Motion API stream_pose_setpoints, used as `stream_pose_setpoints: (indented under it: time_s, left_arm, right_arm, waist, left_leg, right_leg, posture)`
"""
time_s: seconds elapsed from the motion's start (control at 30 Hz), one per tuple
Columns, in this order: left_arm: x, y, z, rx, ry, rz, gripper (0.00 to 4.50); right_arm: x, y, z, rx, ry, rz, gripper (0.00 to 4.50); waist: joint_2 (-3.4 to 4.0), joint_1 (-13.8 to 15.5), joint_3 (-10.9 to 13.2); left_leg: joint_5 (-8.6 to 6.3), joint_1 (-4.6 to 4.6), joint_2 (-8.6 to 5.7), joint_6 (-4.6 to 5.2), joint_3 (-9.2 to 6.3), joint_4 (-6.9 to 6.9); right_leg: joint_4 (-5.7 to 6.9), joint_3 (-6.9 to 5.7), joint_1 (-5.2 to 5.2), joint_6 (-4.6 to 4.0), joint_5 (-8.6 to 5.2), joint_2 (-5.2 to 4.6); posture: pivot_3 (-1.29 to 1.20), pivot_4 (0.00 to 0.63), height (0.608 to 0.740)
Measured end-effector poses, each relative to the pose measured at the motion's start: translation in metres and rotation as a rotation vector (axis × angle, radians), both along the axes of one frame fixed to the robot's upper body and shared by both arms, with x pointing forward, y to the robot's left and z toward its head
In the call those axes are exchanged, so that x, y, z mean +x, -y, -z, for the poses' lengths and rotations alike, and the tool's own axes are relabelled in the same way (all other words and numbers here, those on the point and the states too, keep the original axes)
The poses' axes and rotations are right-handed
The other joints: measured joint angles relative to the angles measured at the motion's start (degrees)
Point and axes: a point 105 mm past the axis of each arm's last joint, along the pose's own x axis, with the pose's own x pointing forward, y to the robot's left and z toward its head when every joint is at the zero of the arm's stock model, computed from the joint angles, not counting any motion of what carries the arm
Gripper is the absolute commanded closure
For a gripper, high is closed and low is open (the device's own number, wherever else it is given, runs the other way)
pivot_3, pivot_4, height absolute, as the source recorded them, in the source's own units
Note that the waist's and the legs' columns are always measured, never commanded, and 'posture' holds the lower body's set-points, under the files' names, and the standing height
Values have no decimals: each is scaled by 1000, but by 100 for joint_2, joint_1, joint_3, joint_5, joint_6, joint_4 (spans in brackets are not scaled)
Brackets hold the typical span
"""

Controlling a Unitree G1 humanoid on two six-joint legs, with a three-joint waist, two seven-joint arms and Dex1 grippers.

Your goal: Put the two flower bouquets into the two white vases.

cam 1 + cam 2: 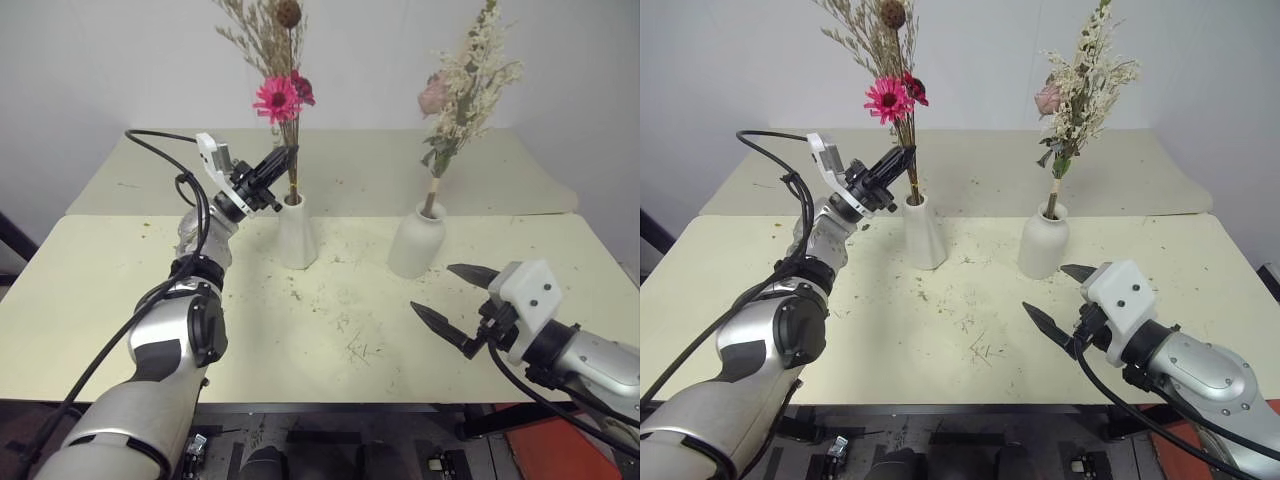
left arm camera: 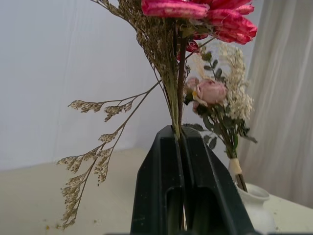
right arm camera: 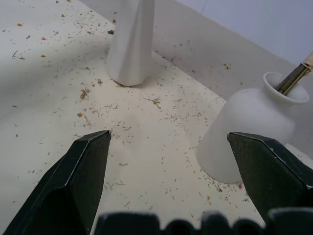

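Note:
The tan-grass bouquet with the bright pink daisy (image 1: 277,98) stands upright, and its stem ends are in the mouth of the slim conical white vase (image 1: 297,235). My left gripper (image 1: 286,160) is shut on those stems just above the vase mouth; its fingers (image 2: 166,186) are pressed together around them. The cream bouquet with the pale pink rose (image 1: 460,90) stands in the rounded white vase (image 1: 415,242), to the right of the slim one. My right gripper (image 1: 432,288) hangs open in front of the rounded vase (image 3: 244,132), touching nothing.
Both vases stand near the seam between two cream tabletops (image 1: 120,300), with a white wall behind. Dried plant crumbs (image 1: 350,340) litter the near tabletop. A black cable (image 1: 160,140) loops over my left arm.

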Motion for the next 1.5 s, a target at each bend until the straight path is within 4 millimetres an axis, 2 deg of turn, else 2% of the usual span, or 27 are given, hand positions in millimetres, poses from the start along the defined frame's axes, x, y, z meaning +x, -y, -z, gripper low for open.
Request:
stream_pose_setpoints:
  time_s: [0.33, 0.43, 0.67, 0.8, 0.83, 0.93, 1.13, 1.27, 1.33, 1.4, 1.5]
  left_arm:
    - [-2, 1, 5, 47, 8, 6, 4472]
    - [-3, 0, 8, 50, 4, 10, 3798]
    - [-6, -5, 28, 127, -20, 20, 1502]
    - [-8, -15, 32, 168, -23, 4, 180]
    - [-8, -19, 31, 183, -19, -6, 37]
    - [-9, -34, 32, 236, -10, -44, 37]
    - [-21, -73, 59, 355, -53, -111, 37]
    - [-33, -93, 48, 327, -16, -130, 37]
    - [-48, -110, 43, 372, 21, -141, 37]
    - [-65, -125, 47, 422, 11, -145, 37]
    - [-85, -131, 55, 469, -14, -124, 37]
  right_arm:
    - [3, 4, 7, -9, -13, 16, 0]
    - [3, 4, 8, -10, -14, 14, 0]
    - [5, 3, 12, -4, -18, 13, 0]
    - [7, 4, 15, 6, -24, 16, 0]
    - [8, 4, 15, 5, -23, 18, 0]
    - [9, 6, 16, 2, -22, 21, 0]
    - [11, 3, 21, -7, -35, 2, 0]
    - [13, 2, 20, -7, -33, -7, 0]
    - [14, 1, 19, -8, -28, -19, 0]
    - [14, 3, 20, -8, -38, -24, 0]
    - [12, 10, 21, -15, -52, -26, 0]
  waist:
    - [0, 4, 0]
    - [0, 4, 0]
    - [1, 3, 0]
    - [1, 0, 0]
    - [1, 0, -1]
    - [3, -12, -2]
    - [6, -5, -3]
    - [6, 8, -3]
    - [13, -18, -8]
    - [14, -58, -11]
    - [14, -19, -11]
  left_leg:
    - [0, 0, 0, 0, 0, 1]
    - [0, 1, 0, 0, 0, 1]
    - [0, 1, 0, 0, 0, 1]
    - [0, 1, 0, 0, 0, 2]
    - [0, 1, 1, 0, 0, 2]
    - [0, 3, 3, 1, 0, 1]
    - [-1, 6, 5, 3, 0, 2]
    - [-2, 4, 7, 3, 0, 3]
    - [-3, 7, 10, 5, 1, 0]
    - [-10, 12, 17, 17, 1, 1]
    - [-10, 14, 19, 17, 1, 4]
  right_leg:
    - [0, 0, 0, 0, 0, 0]
    - [0, 0, 1, 0, 0, 0]
    - [4, 0, 1, 0, 0, 1]
    - [5, 0, 0, 0, 0, 1]
    - [5, 0, 0, 0, 0, 1]
    - [8, 1, 1, 0, 0, 2]
    - [9, 4, 1, 0, 0, 4]
    - [11, 3, 1, 0, 0, 4]
    - [16, 6, 1, -1, 0, 6]
    - [20, 22, 2, -1, 1, 20]
    - [14, 23, 0, -2, 1, 21]
  posture:
    - [0, 150, 740]
    - [0, 150, 740]
    - [0, 150, 740]
    - [0, 150, 740]
    - [0, 150, 740]
    - [0, 150, 740]
    - [0, 150, 740]
    - [0, 150, 740]
    - [0, 150, 740]
    - [0, 150, 740]
    - [0, 150, 740]
